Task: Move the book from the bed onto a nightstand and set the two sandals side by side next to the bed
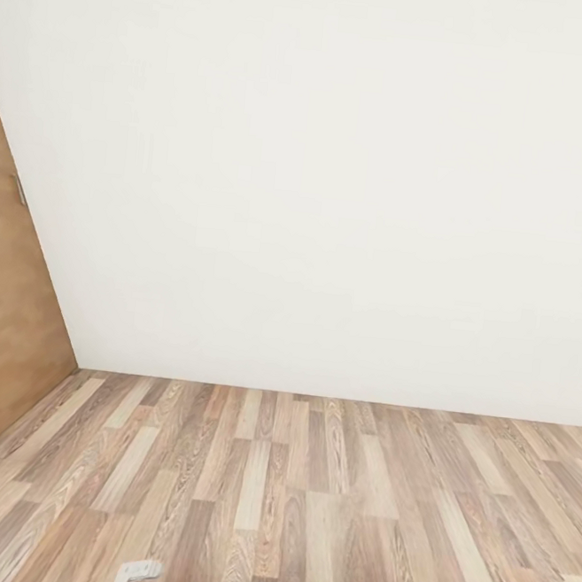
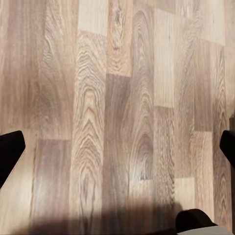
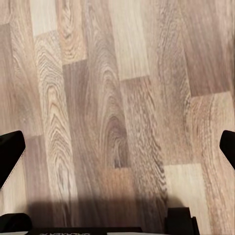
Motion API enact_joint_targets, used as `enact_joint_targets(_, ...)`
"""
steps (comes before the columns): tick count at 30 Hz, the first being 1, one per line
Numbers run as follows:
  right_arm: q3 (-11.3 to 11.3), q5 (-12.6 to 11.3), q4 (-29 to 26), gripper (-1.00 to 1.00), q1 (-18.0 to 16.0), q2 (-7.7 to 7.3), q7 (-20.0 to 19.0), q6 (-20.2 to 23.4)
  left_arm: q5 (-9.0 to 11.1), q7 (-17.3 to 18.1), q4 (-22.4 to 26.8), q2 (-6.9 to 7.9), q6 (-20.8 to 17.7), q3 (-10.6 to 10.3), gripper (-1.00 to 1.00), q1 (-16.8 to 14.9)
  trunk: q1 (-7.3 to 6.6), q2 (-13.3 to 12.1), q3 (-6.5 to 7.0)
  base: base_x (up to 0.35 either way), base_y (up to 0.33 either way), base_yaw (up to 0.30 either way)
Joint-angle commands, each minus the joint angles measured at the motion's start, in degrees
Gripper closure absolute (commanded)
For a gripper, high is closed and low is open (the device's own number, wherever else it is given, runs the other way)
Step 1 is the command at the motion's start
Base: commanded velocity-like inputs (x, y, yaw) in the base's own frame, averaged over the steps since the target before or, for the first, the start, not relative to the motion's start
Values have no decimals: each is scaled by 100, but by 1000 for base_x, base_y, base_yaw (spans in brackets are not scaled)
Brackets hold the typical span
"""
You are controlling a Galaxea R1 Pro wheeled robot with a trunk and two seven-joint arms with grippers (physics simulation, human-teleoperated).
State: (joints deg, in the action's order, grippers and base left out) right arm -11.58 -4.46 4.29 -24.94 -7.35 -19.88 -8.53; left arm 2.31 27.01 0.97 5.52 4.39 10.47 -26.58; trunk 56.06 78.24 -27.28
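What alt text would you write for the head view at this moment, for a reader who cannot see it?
A plain white wall takes up most of the picture, meeting a brown wood-plank floor that spans the lower part. A brown wooden door runs along the left edge.

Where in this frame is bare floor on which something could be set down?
The brown wood-plank floor lies bare from the plain white wall toward the camera, bordered at one side by the brown wooden door. Crowding exists solely along the head view's bottom edge, where robot parts intrude.
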Motion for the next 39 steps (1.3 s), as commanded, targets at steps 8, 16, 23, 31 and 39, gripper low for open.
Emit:
enact_joint_targets(8,-11,-46,28,-100,-10,-3,-34,-32,24,23,-9,2,9,8,-100,-5,3,3,-6,153,0,0)
enact_joint_targets(16,-11,-46,28,-100,-11,4,-34,-32,24,23,-9,2,9,8,-100,-5,3,3,-6,173,0,0)
enact_joint_targets(23,-11,-46,28,-100,-10,26,-34,-33,24,23,-9,2,9,8,-100,-5,3,3,-6,316,0,0)
enact_joint_targets(31,-11,-32,28,-100,-9,32,-34,-31,24,23,-9,2,9,8,-100,-5,3,3,-6,326,0,0)
enact_joint_targets(39,-11,-29,28,-100,-11,32,-34,-29,24,23,-9,2,9,8,-100,-5,3,3,-6,327,0,0)
